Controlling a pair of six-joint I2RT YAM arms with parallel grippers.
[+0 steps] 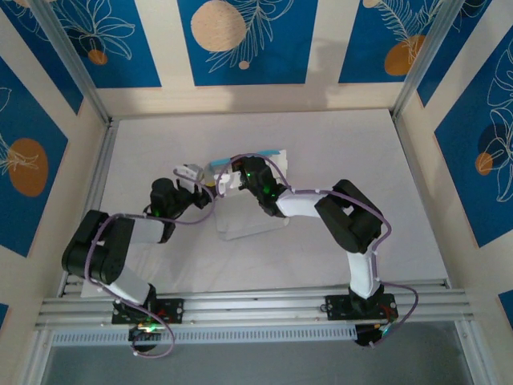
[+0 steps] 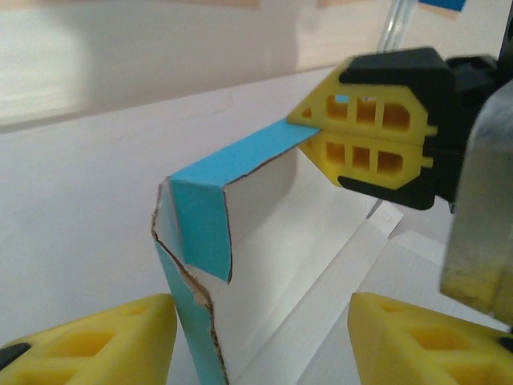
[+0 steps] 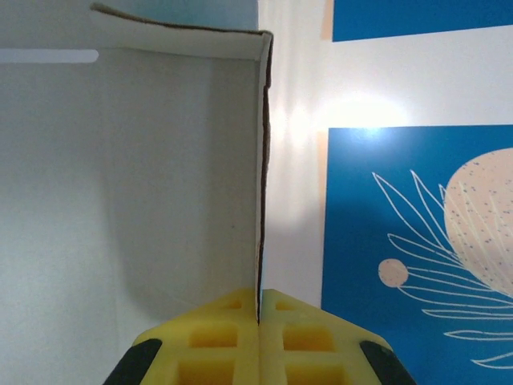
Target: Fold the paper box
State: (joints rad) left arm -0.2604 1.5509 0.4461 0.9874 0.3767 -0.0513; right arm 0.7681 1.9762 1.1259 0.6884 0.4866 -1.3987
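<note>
Yellow pads of the left claw (image 2: 262, 321) stand apart at the bottom of the left wrist view, one on each side of the card's near corner. The jaws are open and grip nothing; whether the left pad brushes the card's lower edge I cannot tell.

Between the two claws is the paper box (image 2: 200, 208), half made. From above, its flat white base lies near the middle of the table (image 1: 361, 144), a little toward the left and far edges. One long wall stands up from that base, light blue outside and white inside. At the wall's left end a short blue tab is bent round the corner, and a second panel rises below it, ragged along its cut edge.

On the right, the right claw (image 3: 259, 313) is closed on the raised wall's top edge, the thin card pinched flat between its fingertips. In the right wrist view the wall runs straight away from the grip to a square corner.

The step in hand looks like forming the first corner: the right claw steadies the wall while the left one lines up on the tab. Most of the folding seems to be ahead, since the other sides lie flat.

Next, I judge, the left claw should close gently on the corner or press the tab inward against the adjoining panel, so it tucks square. The right grip should hold firm, as thin card buckles or springs back easily.
</note>
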